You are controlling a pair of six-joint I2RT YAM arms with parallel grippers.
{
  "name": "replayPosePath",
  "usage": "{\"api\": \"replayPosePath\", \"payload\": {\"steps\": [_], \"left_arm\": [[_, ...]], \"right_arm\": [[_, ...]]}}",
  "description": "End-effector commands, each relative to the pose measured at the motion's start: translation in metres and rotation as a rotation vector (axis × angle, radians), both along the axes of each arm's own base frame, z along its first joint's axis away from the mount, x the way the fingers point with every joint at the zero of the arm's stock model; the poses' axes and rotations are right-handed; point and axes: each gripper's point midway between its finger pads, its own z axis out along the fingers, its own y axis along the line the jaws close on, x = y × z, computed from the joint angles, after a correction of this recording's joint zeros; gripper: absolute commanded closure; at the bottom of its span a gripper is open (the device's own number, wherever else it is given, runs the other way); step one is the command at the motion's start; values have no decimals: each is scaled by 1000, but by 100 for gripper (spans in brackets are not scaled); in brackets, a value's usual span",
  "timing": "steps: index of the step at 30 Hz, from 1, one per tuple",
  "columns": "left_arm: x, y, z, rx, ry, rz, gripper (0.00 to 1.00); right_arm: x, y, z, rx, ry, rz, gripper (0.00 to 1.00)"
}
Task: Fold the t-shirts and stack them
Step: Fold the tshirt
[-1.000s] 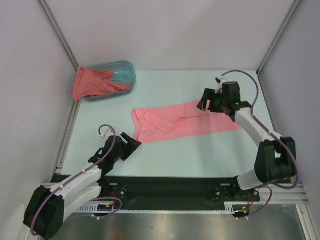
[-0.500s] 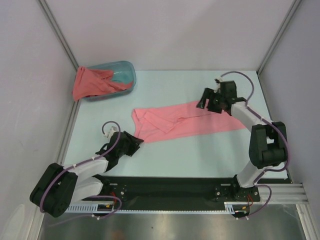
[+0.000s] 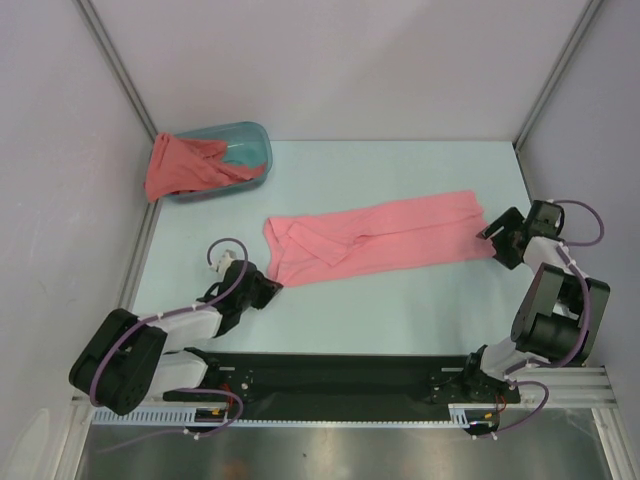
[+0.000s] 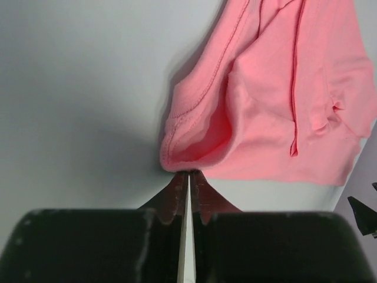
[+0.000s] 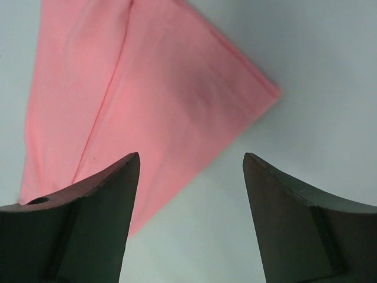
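In the left wrist view the salmon-pink shirt [image 4: 277,88] runs off the top and right edges; whether the left end effector [image 4: 187,174] actually pinches its hem corner cannot be told; a finger [image 5: 76,218] of the right end effector [image 5: 191,156] hides the shirt's lower part in the right wrist view; the coral-red shirt [image 3: 175,170] covers the left end of the tub [image 3: 255,150]

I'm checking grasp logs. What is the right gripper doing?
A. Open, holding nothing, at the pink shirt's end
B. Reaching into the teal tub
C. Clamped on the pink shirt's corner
A: the right gripper has its fingers wide apart, and the salmon-pink shirt lies flat beyond them, ungripped.
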Motion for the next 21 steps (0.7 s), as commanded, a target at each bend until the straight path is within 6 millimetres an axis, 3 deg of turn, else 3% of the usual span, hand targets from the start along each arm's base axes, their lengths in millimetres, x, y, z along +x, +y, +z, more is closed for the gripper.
{"api": "replayPosePath", "payload": {"steps": [1, 7, 17, 21], "left_arm": [[13, 12, 3, 90, -38, 5, 96], [22, 10, 14, 115, -86, -17, 100], [36, 10, 29, 162, -146, -39, 100], [38, 9, 31, 168, -151, -42, 100]], "right_arm": [[-3, -23, -3, 21, -28, -105, 24], [-7, -35, -27, 39, -7, -145, 34], [4, -41, -42, 50, -20, -186, 44], [5, -43, -51, 58, -3, -210, 53]]}}
